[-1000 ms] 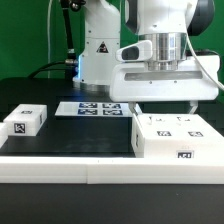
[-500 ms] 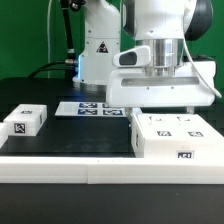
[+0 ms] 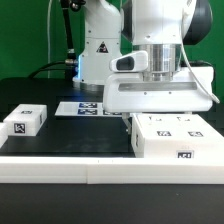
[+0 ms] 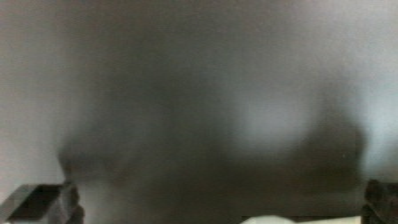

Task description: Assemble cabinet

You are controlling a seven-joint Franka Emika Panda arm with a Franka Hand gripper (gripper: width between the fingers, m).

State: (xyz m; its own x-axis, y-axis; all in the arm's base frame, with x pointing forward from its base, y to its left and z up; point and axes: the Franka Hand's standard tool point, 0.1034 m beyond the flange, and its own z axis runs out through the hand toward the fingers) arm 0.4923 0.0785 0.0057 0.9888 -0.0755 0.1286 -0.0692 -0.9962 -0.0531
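The cabinet body (image 3: 175, 136), a large white box with marker tags, lies at the exterior view's right front. A small white tagged panel (image 3: 24, 121) lies at the left. My gripper (image 3: 160, 108) reaches down beside the body's far edge, and the white body hides most of the fingertips in the exterior view. The wrist view is a grey blur. Its dark fingers (image 4: 36, 203) stand far apart at the picture's two lower corners with nothing between them, so my gripper (image 4: 214, 205) is open. A sliver of white (image 4: 267, 220) shows between them.
The marker board (image 3: 83, 107) lies flat on the black table behind the parts, partly hidden by the hand. A white border rail (image 3: 90, 165) runs along the front edge. The robot's base (image 3: 98, 50) stands at the back.
The hand has moved toward the exterior view's left and a little lower. It now covers more of the marker board.
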